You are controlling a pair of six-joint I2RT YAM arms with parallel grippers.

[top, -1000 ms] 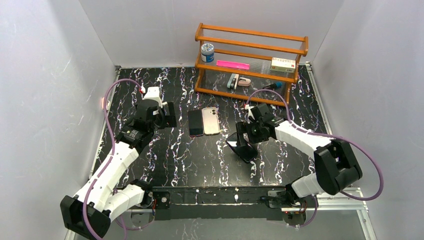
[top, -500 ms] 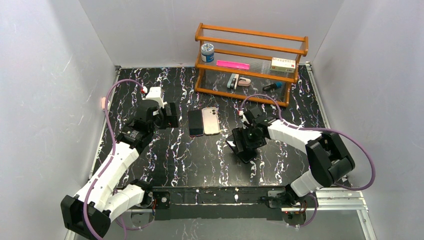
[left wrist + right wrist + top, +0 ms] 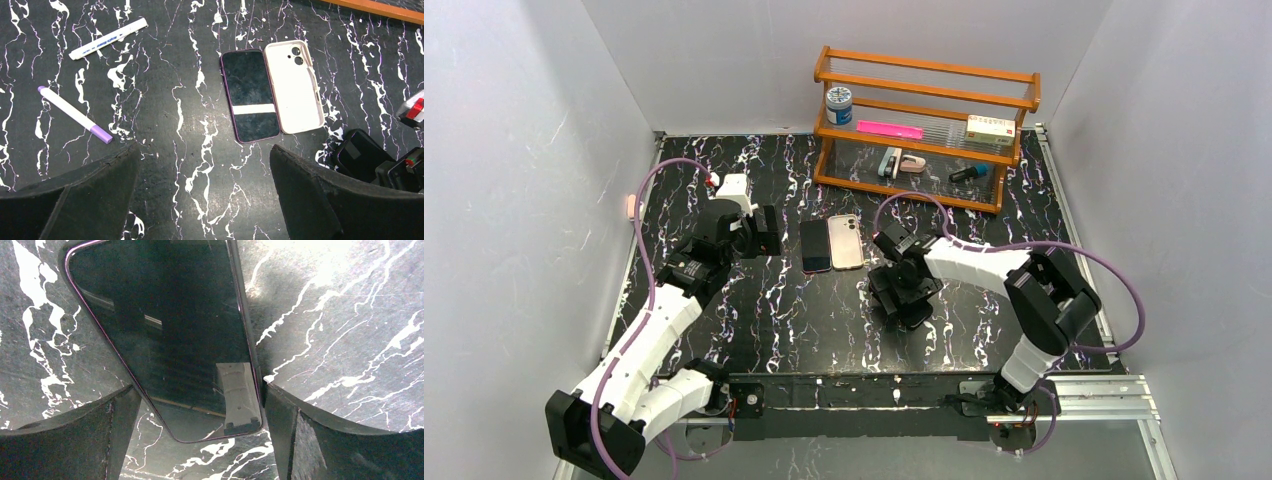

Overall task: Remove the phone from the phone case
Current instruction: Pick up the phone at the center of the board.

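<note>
On the black marbled table [image 3: 804, 320] lies a dark phone [image 3: 165, 335]; the right gripper [image 3: 902, 290] straddles it, jaws spread. The left gripper [image 3: 203, 150] hangs wide open near a pale case [image 3: 294, 87].

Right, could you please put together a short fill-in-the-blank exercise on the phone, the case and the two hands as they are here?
1. Seen from above, the dark phone lies just to the ___ of the pale case.
2. The left hand and the right hand are both ___.
3. Near the white pen lies a second pen with a ___ cap.

Missing words: left; open; purple.
</note>
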